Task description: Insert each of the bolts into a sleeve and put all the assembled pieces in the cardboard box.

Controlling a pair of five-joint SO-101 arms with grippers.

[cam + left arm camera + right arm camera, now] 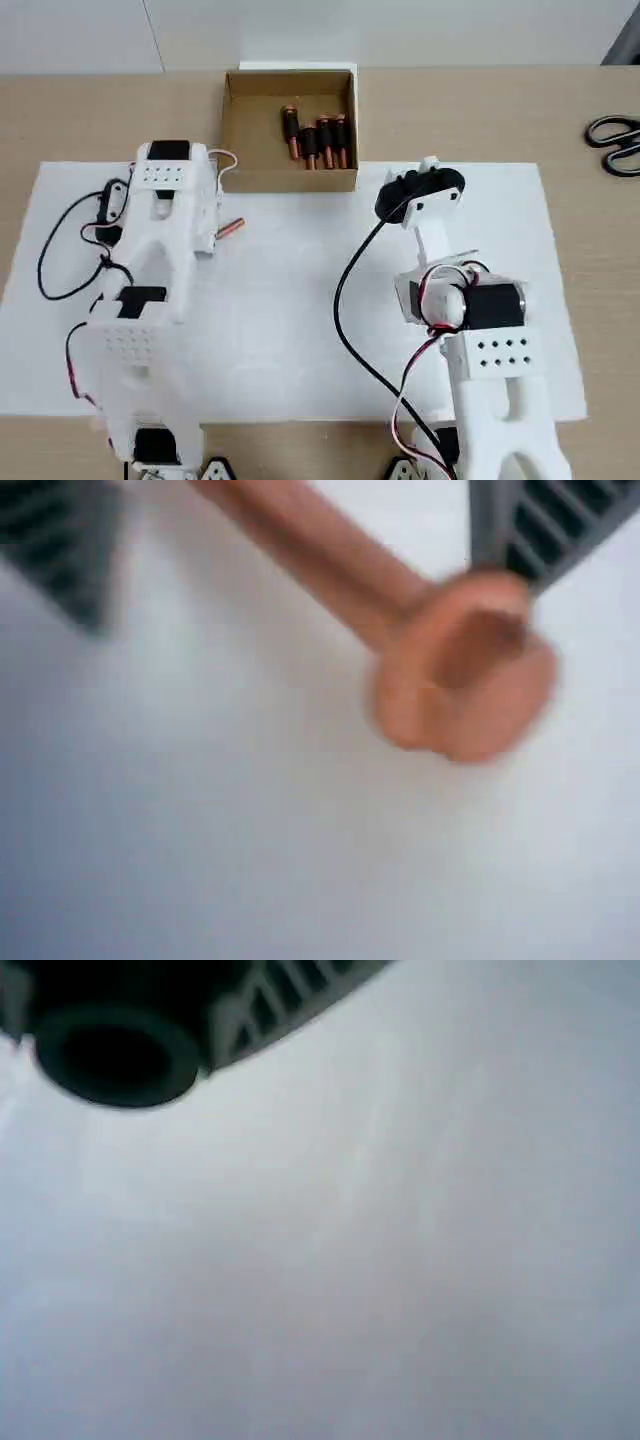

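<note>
White sheet (290,310): flat under both arms. Cardboard box (290,180) at its far edge, with four assembled pieces (317,138) inside. Right gripper (170,1020): clamped on a black sleeve (115,1055), held above the sheet near the box. Left gripper (285,595): jaws apart, the bolt (400,620) between them, its head touching one finger (540,525). Risk: closing off-centre could roll or tilt the bolt, so that it misses the sleeve's bore.
</note>
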